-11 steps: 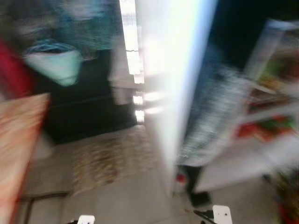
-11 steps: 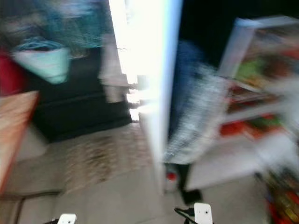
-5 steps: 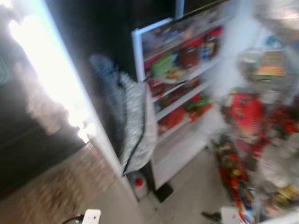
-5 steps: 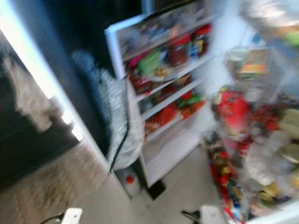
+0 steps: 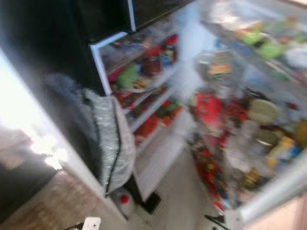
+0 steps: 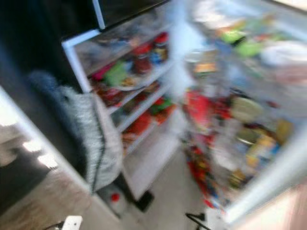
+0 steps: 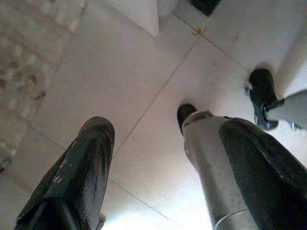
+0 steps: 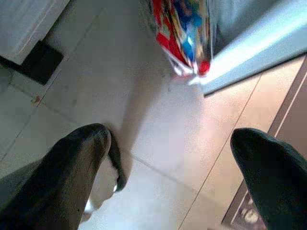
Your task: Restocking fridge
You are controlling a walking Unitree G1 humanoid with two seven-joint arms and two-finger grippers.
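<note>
Head views: heavily blurred. The fridge [image 5: 158, 120] stands open; its shelves and the door rack [image 5: 249, 124] beside them hold many red, green and yellow items — too smeared to identify or count. A grey quilted cloth [image 5: 112, 139] hangs against the fridge's outer side, and one red-capped white jug [image 5: 123, 203] sits on the floor below it. The door rack is cut off at the frame edge.

Left wrist view: the left claw [image 7: 165, 158] hangs over the tiled floor [image 7: 120, 72], its two fingers wide apart, holding nothing; the robot's two black feet show below.

Right wrist view: the right claw [image 8: 175, 167] is likewise spread wide and empty, above the floor near the fridge door's lower corner [image 8: 240, 62].
</note>
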